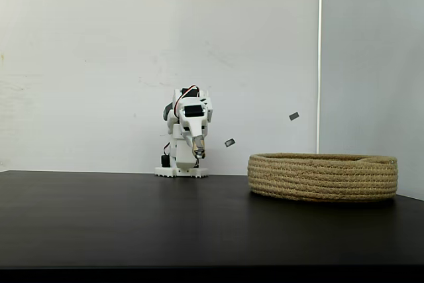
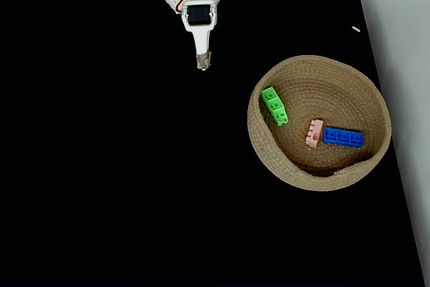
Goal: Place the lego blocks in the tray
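The tray (image 2: 269,152), a shallow round basket of coiled tan rope, sits on the black table at the right in both fixed views; its side wall (image 1: 322,178) hides its inside in a fixed view. From above, three lego blocks lie inside it: a green one (image 2: 275,106) by the left wall, a pale pink one (image 2: 314,132) in the middle and a blue one (image 2: 342,137) touching its right side. The white arm is folded back at the table's far edge. Its gripper (image 2: 203,62) (image 1: 197,153) points down, well left of the tray, shut with nothing in it.
The black table (image 2: 101,166) stretches wide to the left and front of the tray. Its right edge runs just beyond the tray. A white wall stands behind the arm, with two small grey marks (image 1: 230,142) on it.
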`<state>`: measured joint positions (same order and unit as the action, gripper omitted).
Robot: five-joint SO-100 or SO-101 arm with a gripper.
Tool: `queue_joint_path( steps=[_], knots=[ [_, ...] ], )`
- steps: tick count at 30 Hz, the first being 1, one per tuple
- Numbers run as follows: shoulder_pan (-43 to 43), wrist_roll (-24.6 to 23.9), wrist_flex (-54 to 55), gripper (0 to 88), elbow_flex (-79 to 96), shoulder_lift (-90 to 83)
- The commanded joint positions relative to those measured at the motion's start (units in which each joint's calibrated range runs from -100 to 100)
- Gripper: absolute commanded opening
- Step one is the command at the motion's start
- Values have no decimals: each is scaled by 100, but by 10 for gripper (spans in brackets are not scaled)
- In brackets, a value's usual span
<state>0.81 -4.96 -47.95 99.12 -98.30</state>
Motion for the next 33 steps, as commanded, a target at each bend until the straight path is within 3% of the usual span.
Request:
queue_joint_path(
  steps=[1, 33],
  knots=[
    [-40, -24, -24, 2, 52, -49],
    [34, -269, -41, 2, 79, -49]
  ],
)
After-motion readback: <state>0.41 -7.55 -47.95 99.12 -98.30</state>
